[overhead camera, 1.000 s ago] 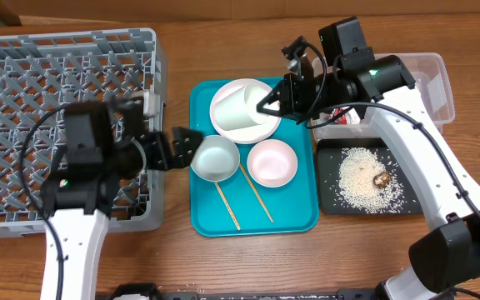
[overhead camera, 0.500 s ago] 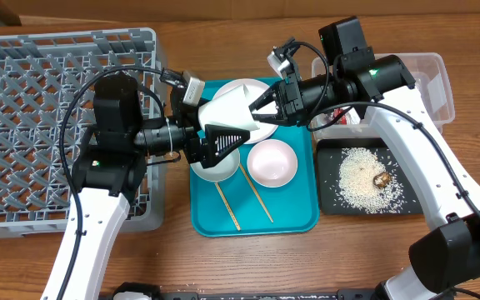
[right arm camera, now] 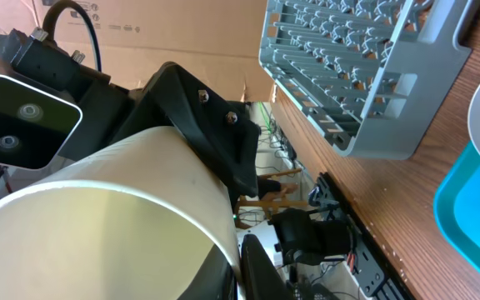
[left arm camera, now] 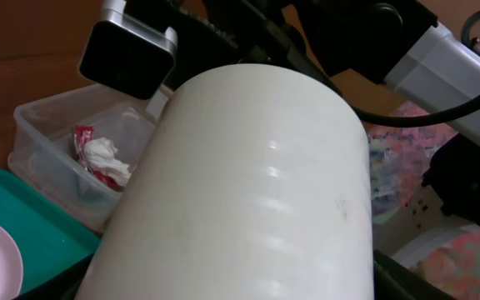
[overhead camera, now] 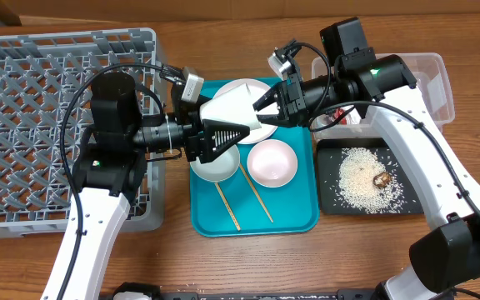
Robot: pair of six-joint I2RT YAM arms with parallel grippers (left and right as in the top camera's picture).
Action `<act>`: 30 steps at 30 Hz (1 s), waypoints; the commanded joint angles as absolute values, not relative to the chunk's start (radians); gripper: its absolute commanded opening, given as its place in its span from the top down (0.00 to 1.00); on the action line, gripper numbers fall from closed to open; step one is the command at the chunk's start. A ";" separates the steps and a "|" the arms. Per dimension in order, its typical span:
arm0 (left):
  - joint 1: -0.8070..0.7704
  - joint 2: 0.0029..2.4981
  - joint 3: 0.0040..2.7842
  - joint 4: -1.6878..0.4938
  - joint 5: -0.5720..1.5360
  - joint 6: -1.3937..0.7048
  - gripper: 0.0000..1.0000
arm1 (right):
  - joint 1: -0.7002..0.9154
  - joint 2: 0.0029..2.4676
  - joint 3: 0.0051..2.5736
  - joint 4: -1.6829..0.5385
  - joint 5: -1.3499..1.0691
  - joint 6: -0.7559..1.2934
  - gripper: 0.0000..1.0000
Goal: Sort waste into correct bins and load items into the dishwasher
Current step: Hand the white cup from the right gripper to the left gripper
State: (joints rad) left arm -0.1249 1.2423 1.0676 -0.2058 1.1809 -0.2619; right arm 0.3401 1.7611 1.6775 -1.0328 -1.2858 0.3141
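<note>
small white cup (overhead camera: 227, 107) is up in the air over the teal tray (overhead camera: 290, 218), caught btwn both arms, so this looks like a handover. it lies on its side, long axis roughly left-right along the line btwn the two grippers. the right wrist view shows its rim and pale inside (right arm camera: 115, 225), so the mouth faces the right arm. the left wrist view is filled w/ its outer wall (left arm camera: 248, 192).

right gripper (overhead camera: 261, 110) is pinching the cup at the mouth end, one dark finger (right arm camera: 248, 267) visible right by the rim. left gripper (overhead camera: 226, 137) sits at the base end, fingers either side of the body, but can't tell if they're pressing or just spread round it.

the key relation: the grey dish rack (overhead camera: 73, 35) is off to the cup's left on the tabletop, on the left arm's side and well apart from the right arm. so the left arm is the one to carry it, and the cup needs to travel base-first toward the rack once the right lets go.

risk, imo: if the right lets go before the left has a firm hold, the cup drops onto the grey-white bowl (overhead camera: 215, 167) and pink-toned dish (overhead camera: 272, 162) below. the chopsticks (overhead camera: 257, 200) also lie on the tray. wrapper (left arm camera: 98, 162) is in the clear tub (overhead camera: 436, 83), rice (overhead camera: 369, 179) in the black tray (overhead camera: 327, 200).
</note>
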 commanded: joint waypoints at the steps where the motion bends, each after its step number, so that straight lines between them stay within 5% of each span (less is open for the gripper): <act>1: -0.125 1.249 1.080 -0.160 1.180 -0.279 0.24 | 0.347 1.760 1.688 -1.046 -1.269 0.307 0.96; 11: -0.124 1.249 1.080 -0.121 1.179 -0.286 0.22 | 0.347 1.760 1.688 -1.063 -1.250 0.308 0.96; 17: -0.124 1.249 1.080 -0.115 1.179 -0.285 0.42 | 0.347 1.760 1.688 -1.077 -1.225 0.308 0.96; 20: -0.124 1.249 1.080 -0.115 1.177 -0.285 0.41 | 0.347 1.760 1.688 -1.081 -1.224 0.307 0.96; 27: -0.101 1.249 1.080 -0.128 1.148 -0.285 0.62 | 0.347 1.760 1.688 -1.111 -1.107 0.308 0.74; 30: -0.084 1.249 1.080 -0.142 1.145 -0.285 0.64 | 0.347 1.760 1.688 -1.111 -1.092 0.289 0.74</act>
State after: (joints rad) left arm -0.1020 1.2510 1.0668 -0.1364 1.1610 -0.2893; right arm 0.3412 1.7611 1.6821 -1.1145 -1.1511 0.3126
